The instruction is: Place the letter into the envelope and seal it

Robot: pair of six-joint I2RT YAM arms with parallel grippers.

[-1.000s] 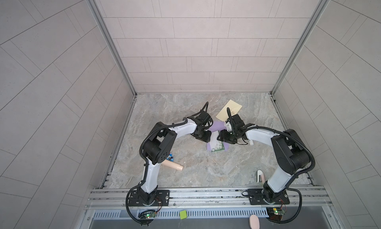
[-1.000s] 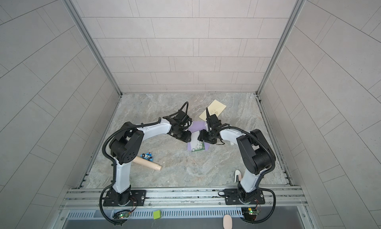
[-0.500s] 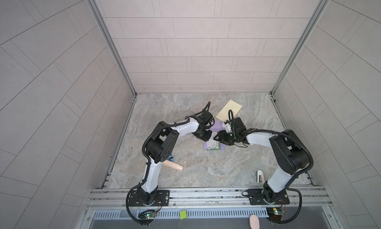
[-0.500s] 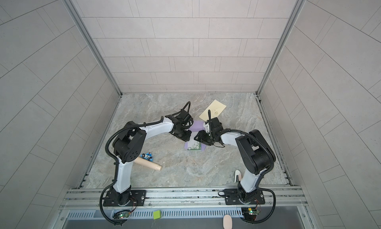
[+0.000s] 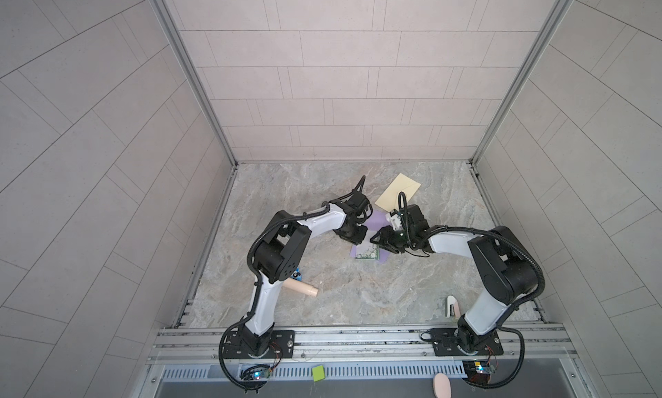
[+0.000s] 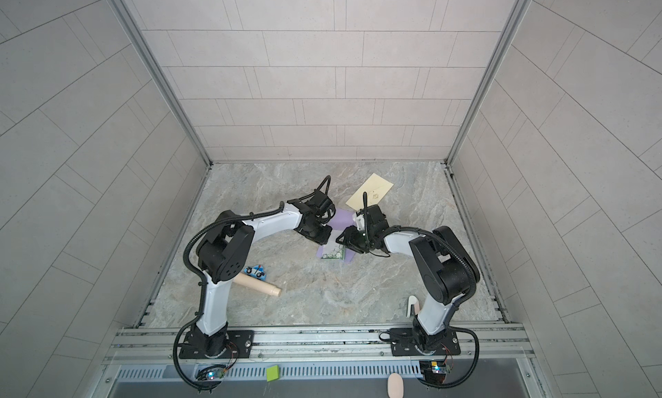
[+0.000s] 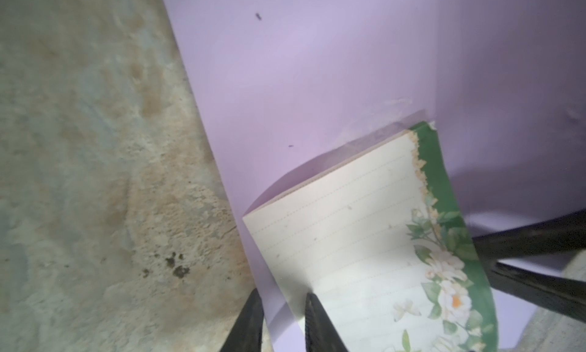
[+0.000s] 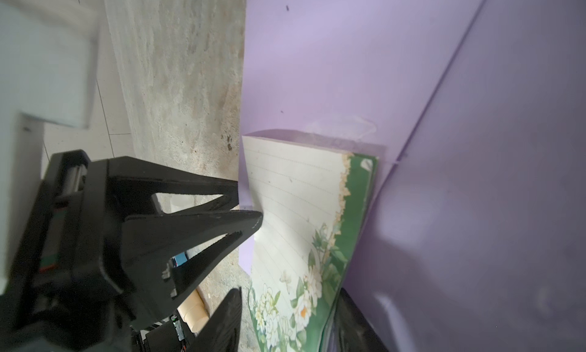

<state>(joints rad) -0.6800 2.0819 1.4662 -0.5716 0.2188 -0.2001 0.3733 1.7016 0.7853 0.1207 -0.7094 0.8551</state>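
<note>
Letter (image 7: 348, 239), a lined sheet with a green floral border, lies on top of the purple envelope (image 7: 317, 65), bowed. The envelope lies flat on the table (image 5: 322, 278), between both arms. Step in hand, by judgement: insertion, sealing not yet begun. Left end effector (image 7: 281, 295) straddles the envelope's edge beside the letter's corner, jaws narrow; true pinch cannot be told. Right end effector (image 7: 482, 253) sits at the letter's green side, jaws part-spread, hold likewise unclear. Next move likely calls for the mouth held agape and the sheet pushed straight in without buckling.
</note>
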